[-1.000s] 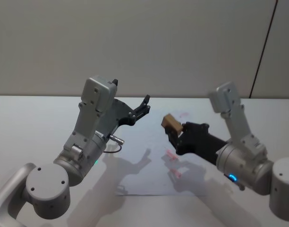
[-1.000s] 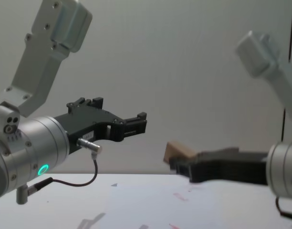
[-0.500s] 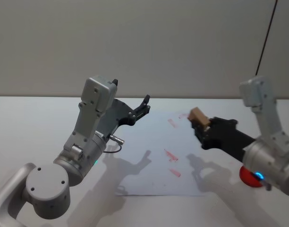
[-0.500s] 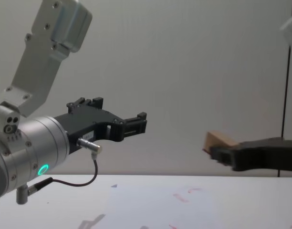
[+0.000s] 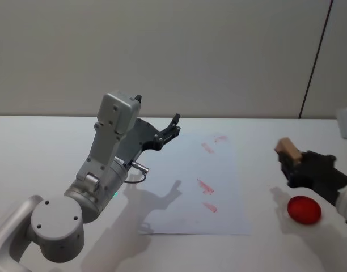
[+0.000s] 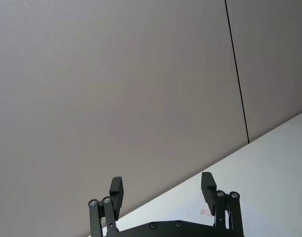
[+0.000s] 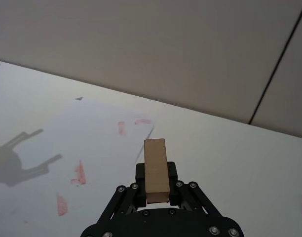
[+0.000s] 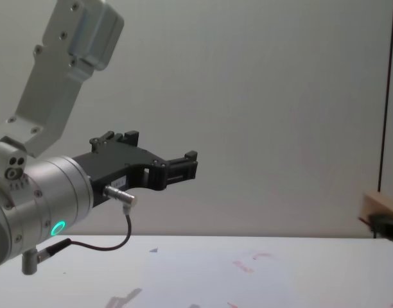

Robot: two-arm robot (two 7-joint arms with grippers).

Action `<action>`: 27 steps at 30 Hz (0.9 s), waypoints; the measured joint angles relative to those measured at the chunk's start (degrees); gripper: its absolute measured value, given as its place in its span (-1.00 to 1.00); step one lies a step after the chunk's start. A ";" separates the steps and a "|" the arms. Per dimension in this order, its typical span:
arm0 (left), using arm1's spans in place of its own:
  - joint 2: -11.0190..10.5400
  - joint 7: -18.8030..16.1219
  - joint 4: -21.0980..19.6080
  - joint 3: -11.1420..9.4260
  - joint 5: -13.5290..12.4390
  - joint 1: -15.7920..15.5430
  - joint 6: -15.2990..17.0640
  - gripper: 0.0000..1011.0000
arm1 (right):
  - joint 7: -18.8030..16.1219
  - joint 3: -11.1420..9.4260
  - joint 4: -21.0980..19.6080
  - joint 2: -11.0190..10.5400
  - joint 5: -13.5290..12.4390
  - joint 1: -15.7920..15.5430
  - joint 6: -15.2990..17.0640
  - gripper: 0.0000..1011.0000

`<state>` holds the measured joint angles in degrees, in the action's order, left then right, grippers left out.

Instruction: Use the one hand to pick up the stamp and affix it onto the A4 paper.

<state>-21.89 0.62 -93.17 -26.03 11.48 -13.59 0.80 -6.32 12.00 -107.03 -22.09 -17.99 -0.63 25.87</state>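
red, a round pad (image 5: 304, 209) sits nearest at the lower right of the head view, on the white table (image 5: 37, 147) just off the sheet's right edge. right above and beside it, at the right edge of that frame, the right gripper (image 5: 288, 165) is clamped on the one stamp (image 5: 287, 149), the tan block standing out past the black tips, held above the table and well off the a4 paper (image 5: 219, 187). my guess is the step in hand is inking: set the stamp's face flat on the pad, press straight down, lift without smearing, then carry it back over a bare patch of paper. the sheet lies mid-frame with four faint red marks. farther up and left, the left gripper (image 5: 172, 129) hangs idle over the paper's far left corner, fingers spread wide and empty. counted: one stamp, one pad, one sheet, two grippers.
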 joint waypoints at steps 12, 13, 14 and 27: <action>0.00 0.00 0.00 0.00 0.00 0.00 0.00 0.98 | 3.53 -2.25 -2.07 -2.99 -2.39 -4.85 -0.25 -0.56; 0.00 0.00 0.00 0.00 0.00 0.00 0.00 0.98 | 3.63 -2.34 -2.14 -3.08 -2.48 -5.02 -0.13 -0.56; 0.00 0.00 0.00 0.00 0.00 0.00 0.00 0.98 | 3.84 -2.52 -2.26 -3.31 -2.69 -5.41 0.19 -0.56; 0.00 0.00 0.00 0.00 0.00 0.00 0.00 0.98 | 5.14 -3.34 -2.38 -4.22 -3.38 -7.06 3.27 -0.56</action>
<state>-21.89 0.63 -93.17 -26.02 11.48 -13.59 0.80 -1.19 8.66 -109.41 -26.31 -21.37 -7.69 29.14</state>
